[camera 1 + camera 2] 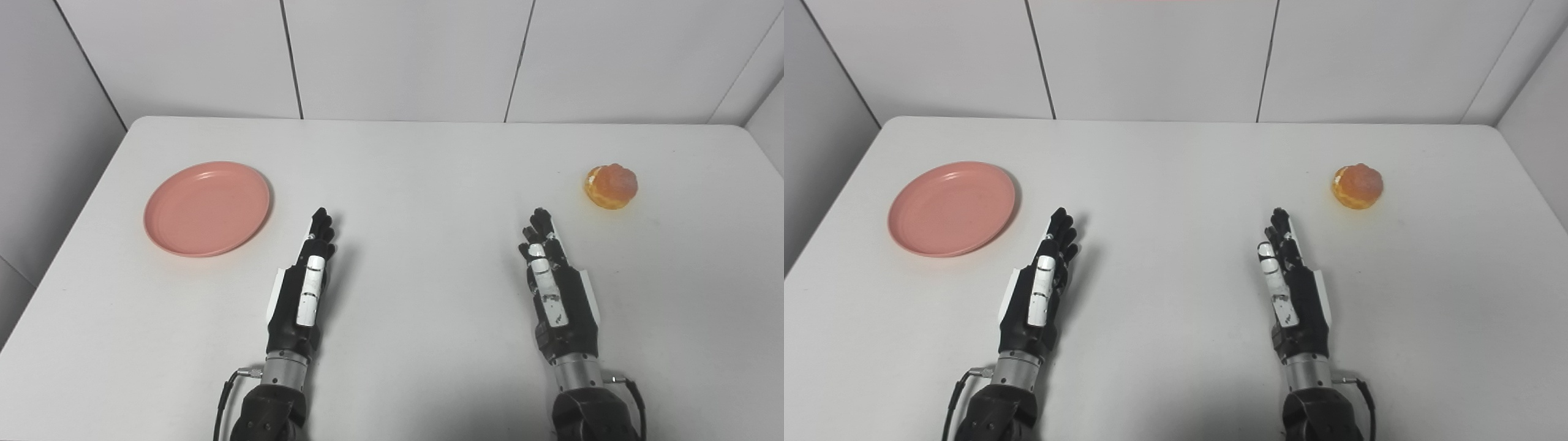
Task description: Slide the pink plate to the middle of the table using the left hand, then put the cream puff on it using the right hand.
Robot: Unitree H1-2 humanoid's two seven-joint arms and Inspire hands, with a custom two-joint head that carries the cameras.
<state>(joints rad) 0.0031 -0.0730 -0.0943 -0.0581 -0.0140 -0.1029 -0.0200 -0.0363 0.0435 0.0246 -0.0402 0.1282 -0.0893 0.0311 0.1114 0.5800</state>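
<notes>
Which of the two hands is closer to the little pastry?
The right hand: the cream puff sits just beyond its fingertips, to the right. The left hand lies nearer the pink plate.

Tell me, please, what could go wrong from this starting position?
The shallow round pink plate lies near the table's left edge, so a misjudged push by the left hand might send it off. The rounded golden cream puff could roll or get squashed when the right hand grasps it.
</notes>
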